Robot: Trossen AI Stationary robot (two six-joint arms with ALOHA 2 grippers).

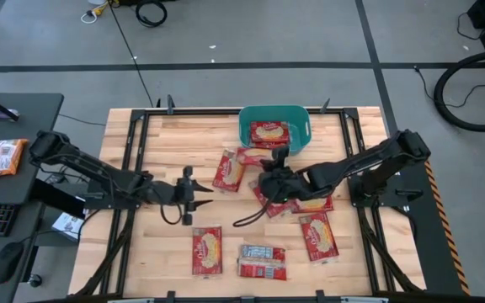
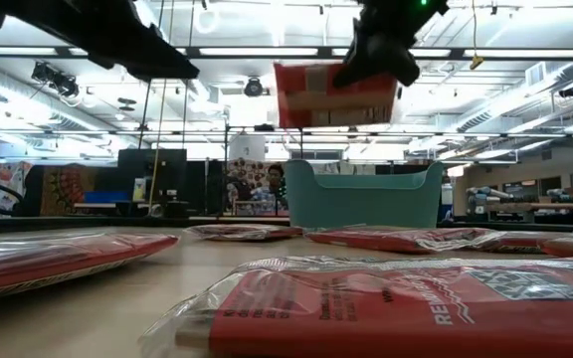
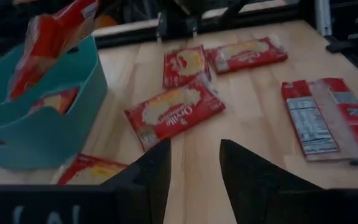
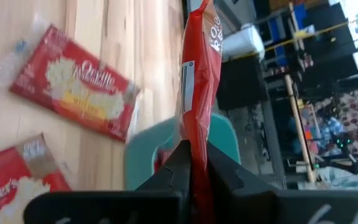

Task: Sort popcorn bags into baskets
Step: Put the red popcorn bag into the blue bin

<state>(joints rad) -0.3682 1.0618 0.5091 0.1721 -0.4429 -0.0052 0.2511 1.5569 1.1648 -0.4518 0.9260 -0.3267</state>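
Desk: pale wood planks in a black frame, with red packets scattered over the middle and near side.
Left arm: reaches in low from the left side; its hand hangs over bare wood near the desk's middle, fingers apart with nothing between them.
Right arm: comes in from the right side; its hand is raised near the basket, fingers clamped on the edge of one popcorn bag.
Basket: teal bin at the far edge of the desk, upright, with one packet lying flat inside, yellow oval facing up.
Held popcorn bag: lifted clear of the desk, hanging edge-on from the right hand, just beside the basket's near rim; from the low view it sits above the bin's rim.
Loose popcorn bags: one just left of the right hand, one at the near left, one at the near right.
Back-up packet: near the front edge, showing its grey-white printed panel.
Side table: dark, left of the desk, with an orange-red packet on it.
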